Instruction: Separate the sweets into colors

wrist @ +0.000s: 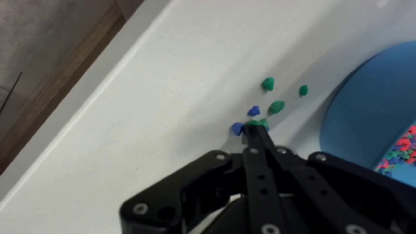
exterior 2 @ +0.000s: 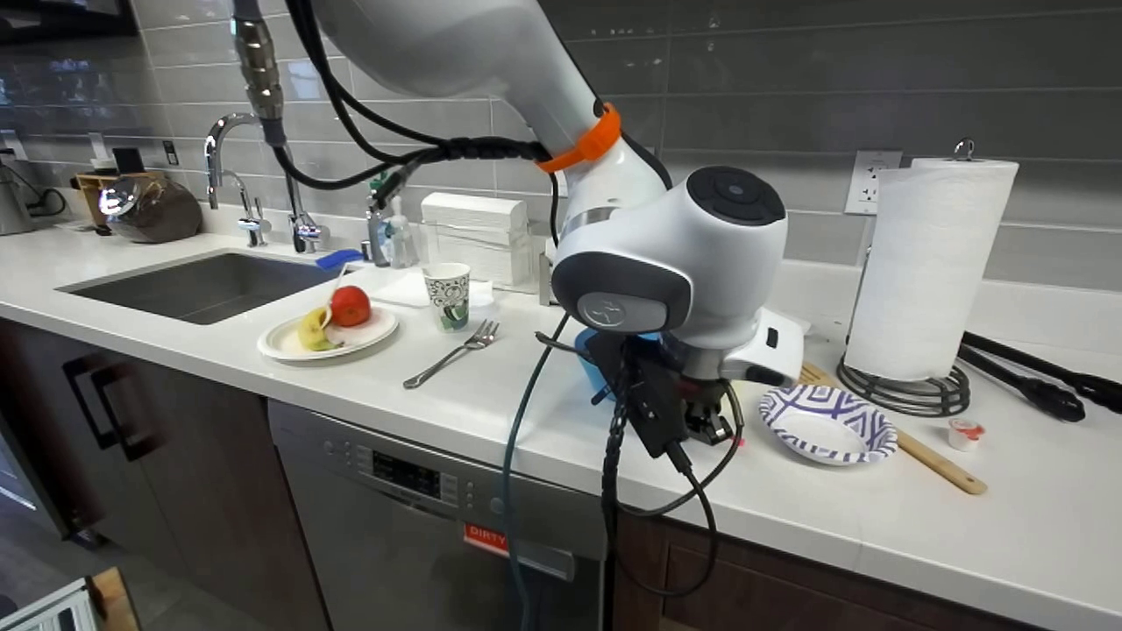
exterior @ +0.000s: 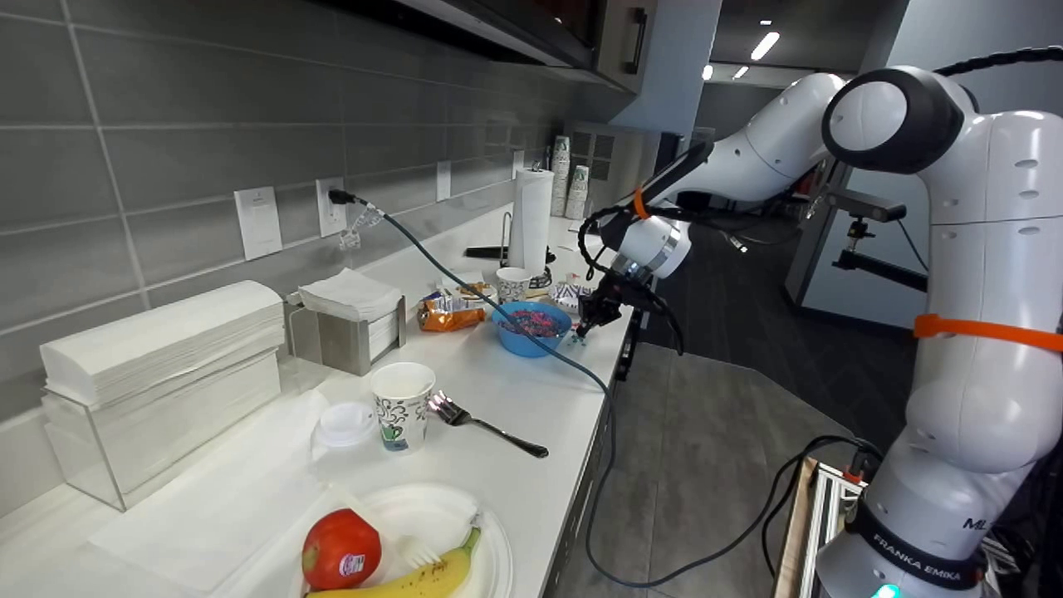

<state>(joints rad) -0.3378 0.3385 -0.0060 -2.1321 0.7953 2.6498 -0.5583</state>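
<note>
In the wrist view the gripper (wrist: pixel 256 129) was seen with its fingers pressed tight together, no gap showing; no sweet could be made out between them. Right at the tips, two green sweets (wrist: pixel 253 123) and a blue sweet (wrist: pixel 237 128) were bunched, with a blue sliver (wrist: pixel 267 128) partly hidden behind the fingers; another blue sweet (wrist: pixel 254 110) was set just beyond. Three more green sweets (wrist: pixel 276 107) were strewn toward the blue bowl (wrist: pixel 364 107), in which red, green and blue sweets (wrist: pixel 404 146) were mixed.

The step in hand was judged to be the nudging of blue apart from green, a job for which a narrow, blunt point was well suited. The tips were thought best slid between the colors, kept low on the counter (wrist: pixel 156 130), with each blue piece moved by short, slow strokes so that no green was dragged along. As the counter edge (wrist: pixel 92 97) was on the blue side, strokes along it rather than toward it were to be preferred, and the bowl's wall was not to be bumped.

Farther off, a patterned paper bowl (exterior 2: pixel 824 429) was seen in an exterior view, with a paper towel roll (exterior 2: pixel 933 272) beyond it; whether a color was meant to be put there could not be told.
</note>
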